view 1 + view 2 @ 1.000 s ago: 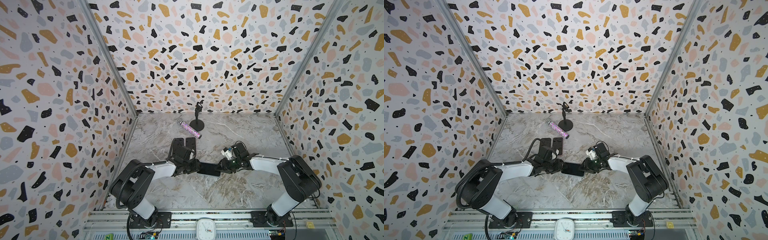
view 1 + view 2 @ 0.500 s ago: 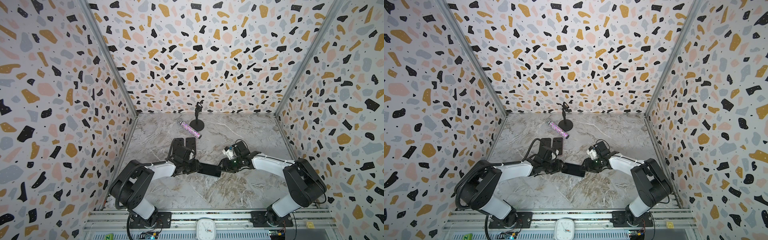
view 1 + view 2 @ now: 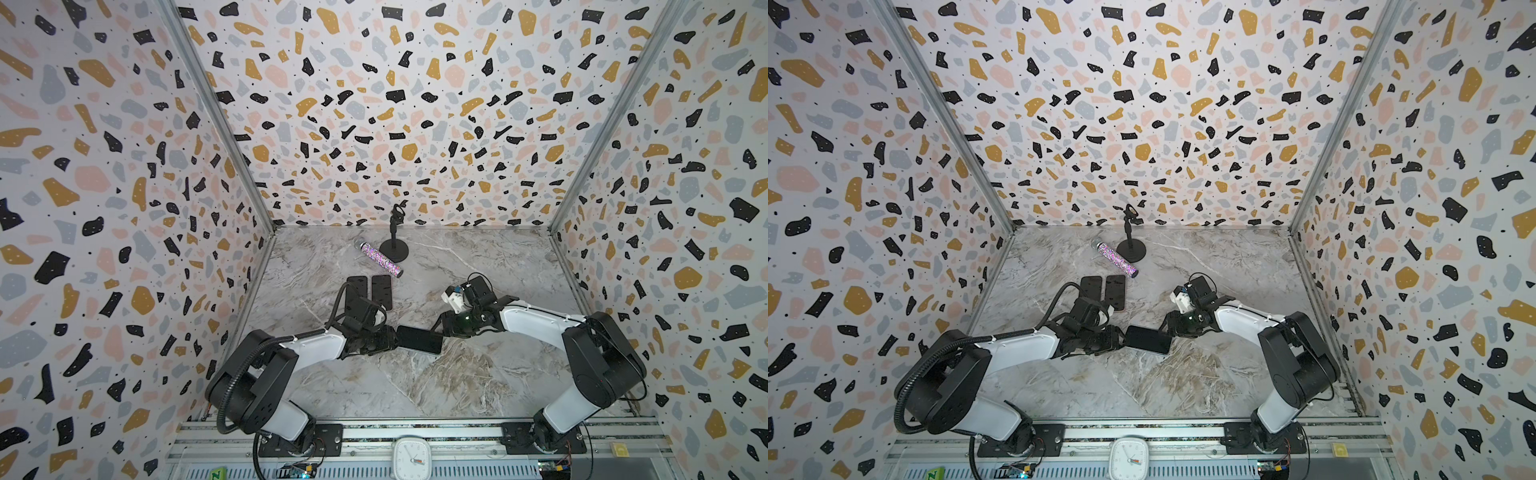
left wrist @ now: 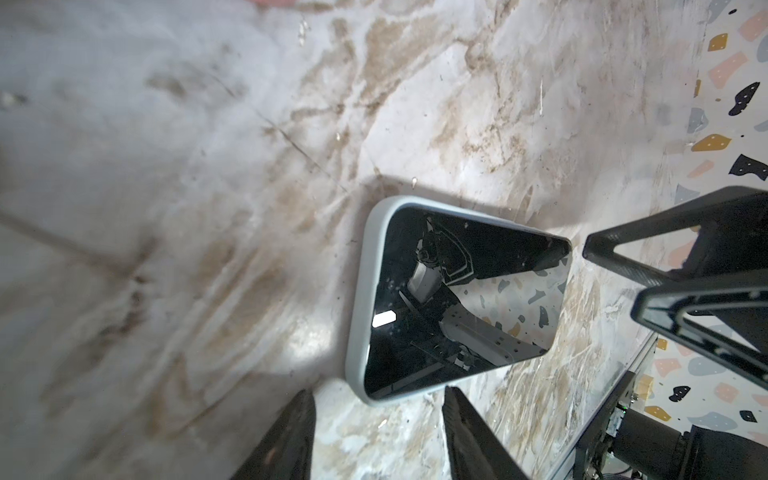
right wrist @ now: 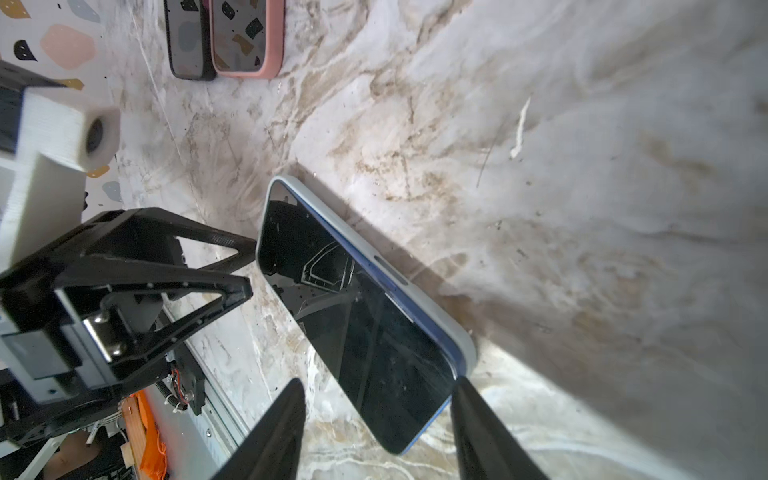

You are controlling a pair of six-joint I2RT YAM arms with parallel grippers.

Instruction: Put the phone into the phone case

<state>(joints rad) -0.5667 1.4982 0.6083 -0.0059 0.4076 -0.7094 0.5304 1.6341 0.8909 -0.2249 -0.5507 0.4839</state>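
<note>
A phone (image 3: 419,338) with a black screen and a blue edge lies flat on the marble floor, set into a light grey phone case (image 4: 360,291). In the right wrist view the phone (image 5: 361,324) sticks out past the case (image 5: 440,320) at its near end. My left gripper (image 3: 392,338) is open at the case's left end, and its fingers (image 4: 461,419) straddle a case corner without pinching it. My right gripper (image 3: 439,329) is open at the other end. The phone's free end sits between its fingers (image 5: 473,415), one of them close beside the case corner.
Two more dark slabs, one black (image 5: 189,41) and one in a pink case (image 5: 249,37), lie side by side behind the left arm (image 3: 370,291). A glittery tube (image 3: 380,259) and a small black stand (image 3: 394,245) sit near the back wall. Speckled walls close three sides.
My right gripper has opened its jaws wider around the phone's end and its arm has shifted slightly right. The phone and the case have stayed put, and the left gripper has drawn back slightly.
</note>
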